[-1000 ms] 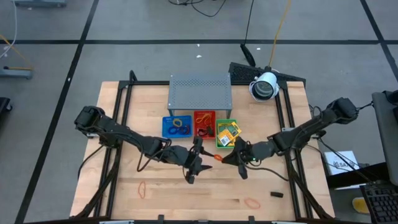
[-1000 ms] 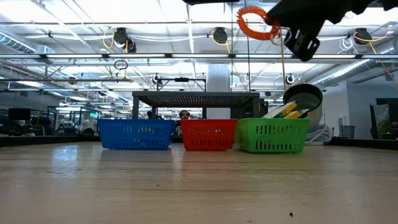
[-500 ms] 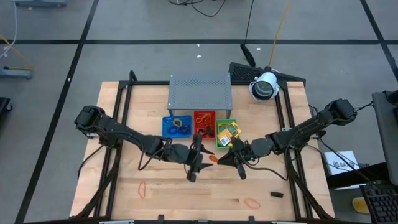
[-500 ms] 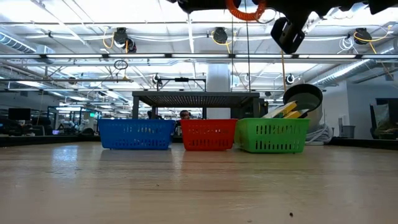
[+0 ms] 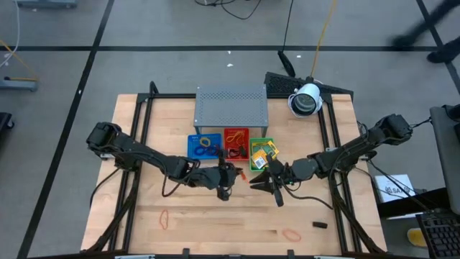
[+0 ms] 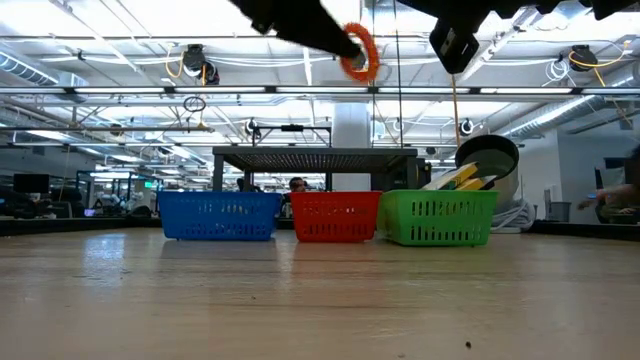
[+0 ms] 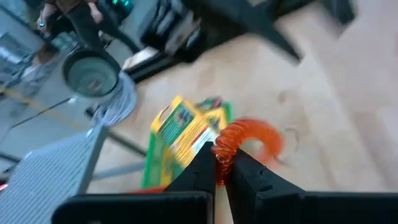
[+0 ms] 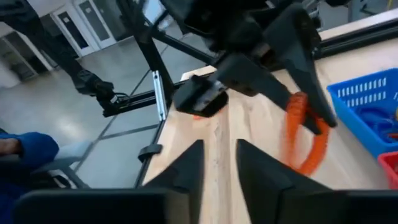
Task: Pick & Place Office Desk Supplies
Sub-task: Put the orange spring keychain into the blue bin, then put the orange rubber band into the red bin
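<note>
Over on the left of the high view a loose rubber band lies flat on the desk, low in the frame and well apart from everything else. Moving rightward, the left claw hangs near the middle of the frame, just below the row of trays, and it is pinched tight on an orange ring; in its own wrist view the two dark fingers close on the ring's near edge, and in the low view the ring dangles high in the air, clear of the desk.

Above it in the high view sit the blue tray, the red tray and the green tray, side by side, with the grey shelf behind them. Yellow-and-green packets stick up out of the green tray.

Just right of centre is the right claw, close beside the left one, its fingers parted a little and holding nothing; its wrist view shows the ring out ahead in the other claw's grip.

I'd judge this a hand-over, with the ring now the left arm's to carry. The next move seems to call for swinging it over a tray and lowering before letting go, so the springy ring does not bounce out.

Farther right, another band and a small black piece wait low on the desk.
</note>
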Available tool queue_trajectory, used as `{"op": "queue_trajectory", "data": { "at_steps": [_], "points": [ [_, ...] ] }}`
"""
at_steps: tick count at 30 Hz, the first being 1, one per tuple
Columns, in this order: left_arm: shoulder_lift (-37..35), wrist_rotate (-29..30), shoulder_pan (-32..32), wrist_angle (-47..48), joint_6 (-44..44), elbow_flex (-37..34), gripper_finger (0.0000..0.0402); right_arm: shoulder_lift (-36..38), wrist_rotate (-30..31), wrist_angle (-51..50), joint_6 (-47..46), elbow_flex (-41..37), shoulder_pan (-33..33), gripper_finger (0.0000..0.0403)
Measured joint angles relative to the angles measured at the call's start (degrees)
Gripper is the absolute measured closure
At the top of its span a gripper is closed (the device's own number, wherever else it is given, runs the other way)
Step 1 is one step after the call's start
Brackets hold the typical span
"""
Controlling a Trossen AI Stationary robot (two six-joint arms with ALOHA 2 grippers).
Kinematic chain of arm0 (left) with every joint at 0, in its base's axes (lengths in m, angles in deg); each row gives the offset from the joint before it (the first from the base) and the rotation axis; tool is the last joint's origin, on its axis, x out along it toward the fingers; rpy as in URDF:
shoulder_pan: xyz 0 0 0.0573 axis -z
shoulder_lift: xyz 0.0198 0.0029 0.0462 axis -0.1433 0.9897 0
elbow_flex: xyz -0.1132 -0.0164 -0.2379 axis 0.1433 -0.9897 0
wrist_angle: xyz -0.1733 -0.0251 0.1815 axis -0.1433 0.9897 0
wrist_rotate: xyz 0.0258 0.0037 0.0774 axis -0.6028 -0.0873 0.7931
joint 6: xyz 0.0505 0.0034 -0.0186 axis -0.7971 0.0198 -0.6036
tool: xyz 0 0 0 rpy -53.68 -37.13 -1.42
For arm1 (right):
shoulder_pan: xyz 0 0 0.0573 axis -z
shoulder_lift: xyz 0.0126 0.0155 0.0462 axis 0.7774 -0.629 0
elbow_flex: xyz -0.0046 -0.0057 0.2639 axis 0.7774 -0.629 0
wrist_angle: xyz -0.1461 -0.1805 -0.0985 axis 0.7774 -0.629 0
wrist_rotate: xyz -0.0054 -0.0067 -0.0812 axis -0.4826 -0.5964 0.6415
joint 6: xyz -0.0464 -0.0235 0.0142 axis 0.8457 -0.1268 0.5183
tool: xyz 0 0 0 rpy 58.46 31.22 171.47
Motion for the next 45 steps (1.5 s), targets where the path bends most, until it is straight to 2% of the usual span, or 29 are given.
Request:
{"op": "queue_trajectory", "data": {
  "at_steps": [6, 10, 15, 20, 27, 34, 36, 40, 45],
  "points": [
    [-0.01, 8.04, -0.01, 9.66, 2.8, 0.0, 0.0387, 0.02, 1.18, -0.02, 1.23, 0.0, -0.04, 0.0247],
    [-1.42, 13.06, -0.85, 19.45, 8.54, 0.0, 0.0387, 0.02, 1.18, -0.03, 0.74, 0.0, -0.04, 0.0208],
    [-4.83, 13.57, -3.17, 34.39, 20.01, 0.0, 0.0387, 0.02, 1.18, 0.19, 0.74, 0.0, -0.04, 0.0188],
    [-7.97, 13.01, -6.06, 46.87, 30.29, 0.0, 0.0384, 0.02, 1.18, 0.33, 0.75, 0.0, -0.02, 0.0189],
    [-8.74, 10.47, -10.24, 51.81, 38.45, 0.0, 0.0317, 0.02, 1.02, 0.35, 0.93, 0.0, -0.02, 0.0199],
    [-8.74, 10.31, -11.82, 51.83, 41.76, 0.0, 0.0213, 0.02, 0.99, 0.33, 0.93, 0.0, -0.02, 0.0198],
    [-8.74, 7.89, -11.82, 51.65, 41.84, 0.0, 0.0183, 0.02, 0.99, 0.33, 0.95, 0.0, -0.02, 0.02],
    [-8.74, -1.73, -11.61, 51.53, 43.61, 0.0, 0.0146, 0.04, 0.98, 0.33, 1.46, 0.0, -0.02, 0.0204],
    [-8.74, -20.4, -7.34, 53.95, 45.8, 0.0, 0.0149, 0.04, 0.97, 0.33, 2.67, 0.0, -0.03, 0.0204]
  ]
}}
